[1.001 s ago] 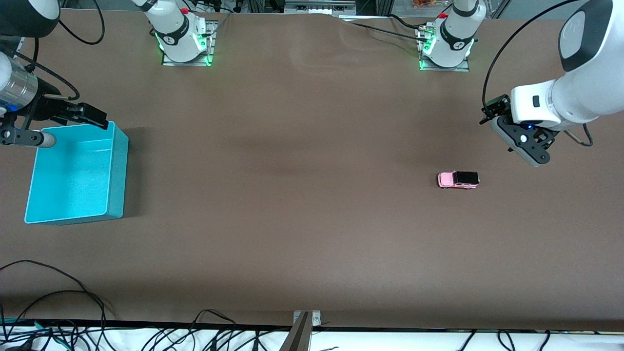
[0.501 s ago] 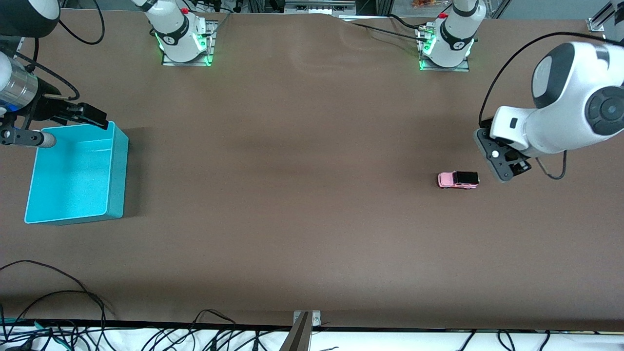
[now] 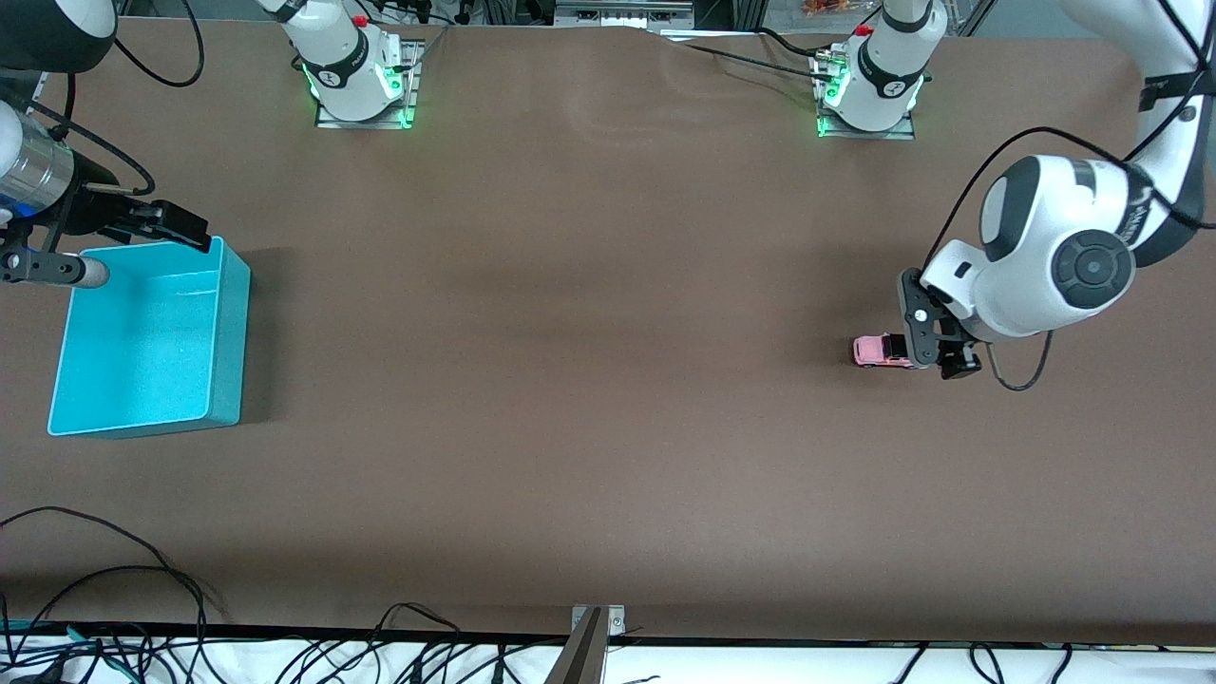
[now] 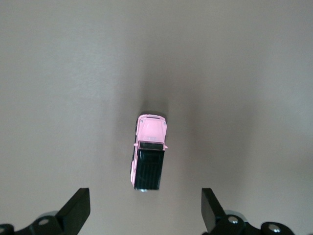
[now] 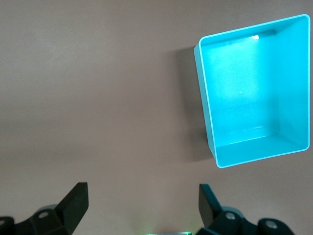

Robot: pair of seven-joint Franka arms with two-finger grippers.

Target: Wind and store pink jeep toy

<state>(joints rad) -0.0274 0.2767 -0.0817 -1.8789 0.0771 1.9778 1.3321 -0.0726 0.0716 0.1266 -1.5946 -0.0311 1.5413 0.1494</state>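
The pink jeep toy (image 3: pixel 871 351) stands on its wheels on the brown table toward the left arm's end; its pink front and part of its black roof show in the front view. In the left wrist view the pink jeep toy (image 4: pixel 149 152) shows whole, with a pink bonnet and a black roof. My left gripper (image 3: pixel 933 344) hangs high above the table near its black-roofed end. The left gripper (image 4: pixel 145 213) is open, its fingers spread wide, touching nothing. My right gripper (image 3: pixel 182 228) waits over the corner of the turquoise bin (image 3: pixel 233 323). The right gripper (image 5: pixel 144 208) is open with nothing in it.
The turquoise bin (image 5: pixel 205 107) has nothing in it and sits at the right arm's end of the table. Both arm bases (image 3: pixel 356 71) stand along the edge farthest from the front camera. Loose black cables (image 3: pixel 114 608) lie at the nearest edge.
My left arm has swung in from the table's end and come down toward the jeep, now covering part of its black roof in the front view. The right arm and the jeep have not moved.
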